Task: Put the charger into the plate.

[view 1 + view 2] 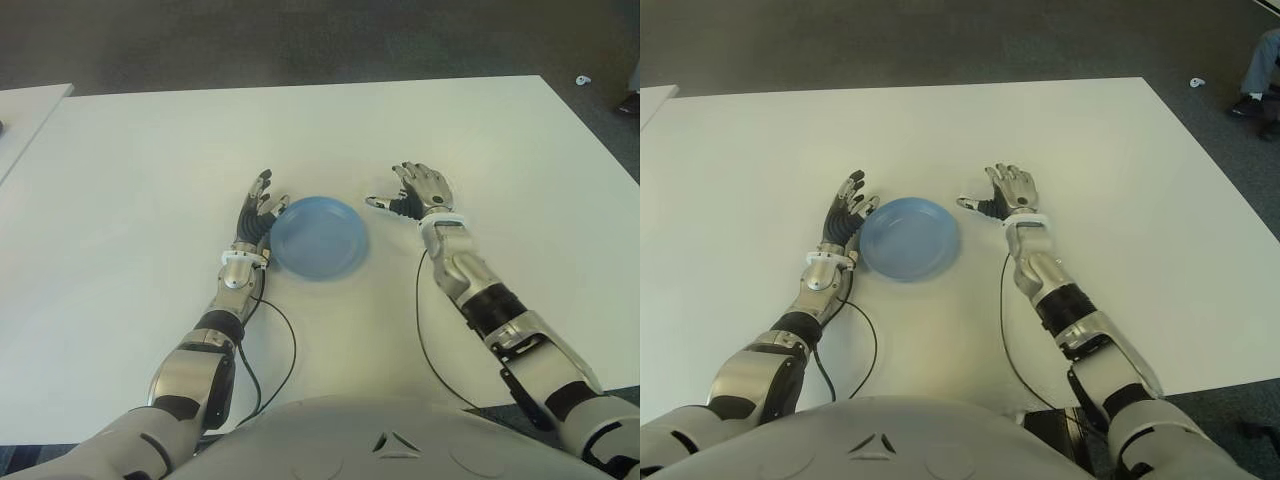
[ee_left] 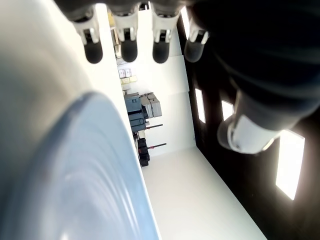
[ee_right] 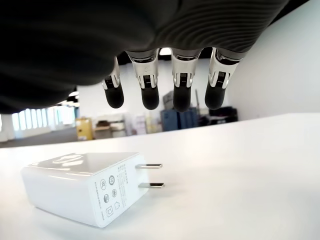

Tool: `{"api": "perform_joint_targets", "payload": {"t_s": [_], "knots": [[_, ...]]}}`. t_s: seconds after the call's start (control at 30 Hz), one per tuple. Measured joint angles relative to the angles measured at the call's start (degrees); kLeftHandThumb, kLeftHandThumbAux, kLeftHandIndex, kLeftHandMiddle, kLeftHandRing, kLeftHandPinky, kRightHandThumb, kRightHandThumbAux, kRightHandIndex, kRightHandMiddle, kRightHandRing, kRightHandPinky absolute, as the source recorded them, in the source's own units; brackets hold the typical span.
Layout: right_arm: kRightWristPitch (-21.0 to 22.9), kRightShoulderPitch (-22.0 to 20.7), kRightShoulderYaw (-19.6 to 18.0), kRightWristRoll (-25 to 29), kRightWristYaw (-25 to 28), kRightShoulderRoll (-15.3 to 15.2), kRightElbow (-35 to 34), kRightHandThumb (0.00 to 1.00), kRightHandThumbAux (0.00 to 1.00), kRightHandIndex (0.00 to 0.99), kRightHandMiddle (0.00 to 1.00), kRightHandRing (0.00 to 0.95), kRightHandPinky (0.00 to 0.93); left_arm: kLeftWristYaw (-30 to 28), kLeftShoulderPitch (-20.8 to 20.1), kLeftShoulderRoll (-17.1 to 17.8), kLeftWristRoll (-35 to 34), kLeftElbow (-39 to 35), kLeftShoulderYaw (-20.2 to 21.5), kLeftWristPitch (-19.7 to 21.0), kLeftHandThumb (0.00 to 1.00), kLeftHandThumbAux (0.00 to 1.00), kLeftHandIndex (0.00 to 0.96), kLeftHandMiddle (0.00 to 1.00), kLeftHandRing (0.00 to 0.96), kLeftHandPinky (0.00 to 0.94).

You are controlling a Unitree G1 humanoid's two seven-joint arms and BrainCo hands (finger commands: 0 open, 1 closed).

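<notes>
A white two-prong charger (image 3: 85,187) lies on the white table (image 1: 150,180), directly under my right hand (image 1: 415,190). The eye views do not show it, as the hand covers it. In the right wrist view the fingers (image 3: 150,97) hang spread above the charger, apart from it and holding nothing. The round blue plate (image 1: 320,238) sits between my hands with nothing in it, just left of the right hand. My left hand (image 1: 258,205) shows at the plate's left rim (image 2: 90,175), fingers stretched out and holding nothing.
Black cables (image 1: 285,340) run from both wrists back toward my body. A second table's corner (image 1: 30,110) shows at the far left. On the dark floor past the right edge are a person's foot (image 1: 1255,95) and a small white scrap (image 1: 1197,82).
</notes>
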Motion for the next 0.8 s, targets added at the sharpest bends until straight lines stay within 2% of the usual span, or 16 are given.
{"api": "perform_joint_targets", "payload": {"t_s": [0.23, 0.8], "knots": [[-3.58, -1.0, 0.38, -0.13, 3.77, -1.4, -0.07, 0.51, 0.17, 0.0, 0.0, 0.0, 0.0, 0.0, 0.0, 0.0, -0.01, 0.0, 0.02, -0.21, 0.013, 0.626, 0.012, 0.051, 0.029, 0.036], [-11.91, -2.16, 0.57, -0.56, 4.88, -3.0, 5.23, 0.483, 0.132, 0.0, 0.0, 0.0, 0.0, 0.0, 0.0, 0.09, -0.03, -0.02, 0.02, -0.9, 0.017, 0.623, 0.016, 0.047, 0.026, 0.028]]}}
